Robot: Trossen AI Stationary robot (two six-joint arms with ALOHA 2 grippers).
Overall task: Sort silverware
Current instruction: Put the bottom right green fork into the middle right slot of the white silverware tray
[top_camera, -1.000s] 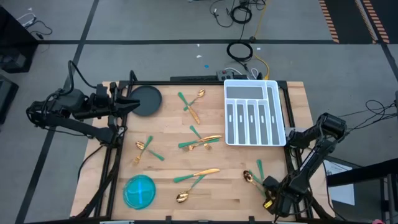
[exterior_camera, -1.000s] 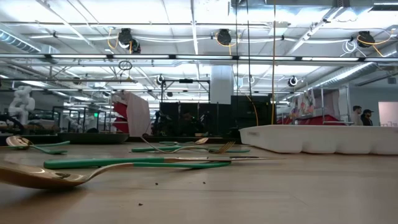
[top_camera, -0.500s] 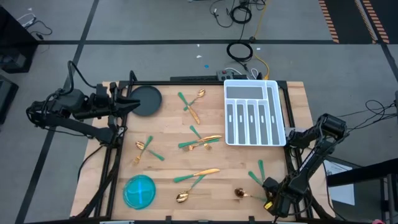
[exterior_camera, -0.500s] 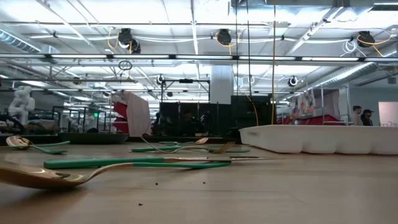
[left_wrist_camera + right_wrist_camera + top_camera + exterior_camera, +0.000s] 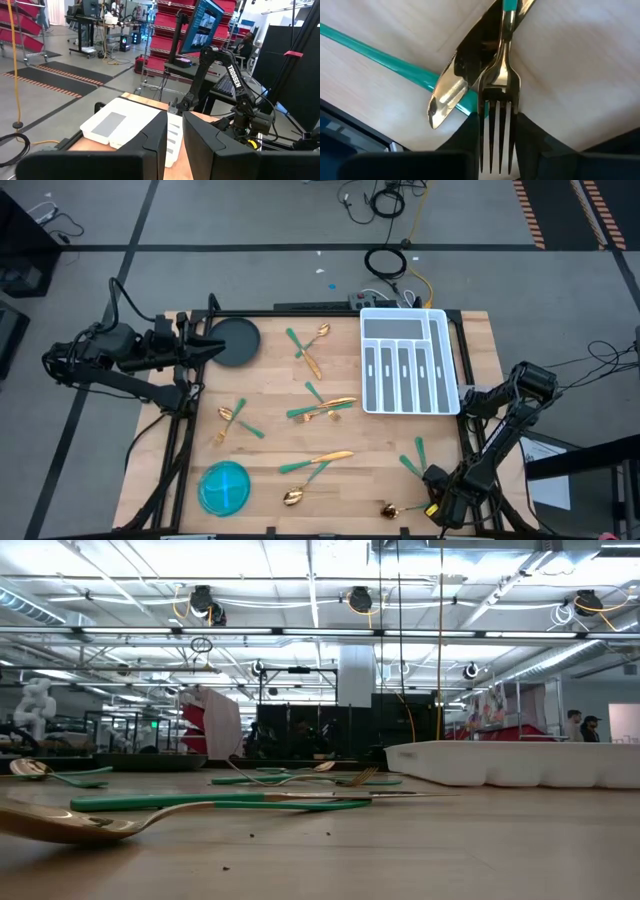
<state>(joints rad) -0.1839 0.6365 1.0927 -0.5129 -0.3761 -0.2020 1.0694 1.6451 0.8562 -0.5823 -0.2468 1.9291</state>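
Silverware with gold heads and teal handles lies scattered over the wooden table (image 5: pixel 270 435): a pair (image 5: pixel 310 350) at the back, a cluster (image 5: pixel 320 408) in the middle, pieces (image 5: pixel 232 420) at the left and more (image 5: pixel 315 465) toward the front. My right gripper (image 5: pixel 432 492) is low at the front right corner. In its wrist view it (image 5: pixel 499 150) is nearly shut over the tines of a fork (image 5: pixel 501 100), with a knife (image 5: pixel 447 95) crossing beside it. A gold-headed piece (image 5: pixel 390 508) lies by the front edge. My left gripper (image 5: pixel 218 347) waits at the back left, slightly open and holding nothing.
A white compartmented tray (image 5: pixel 400 328) stands at the back right, a round blue bowl (image 5: pixel 224 486) at the front left, a dark round plate (image 5: pixel 235 342) under the left gripper. The low view shows a spoon (image 5: pixel 60 825) close up. People (image 5: pixel 580 725) stand far behind.
The right gripper's fingers have nearly closed. The gold-headed piece near it has slid from beside the teal handles down to the table's front edge. The left arm has not moved.
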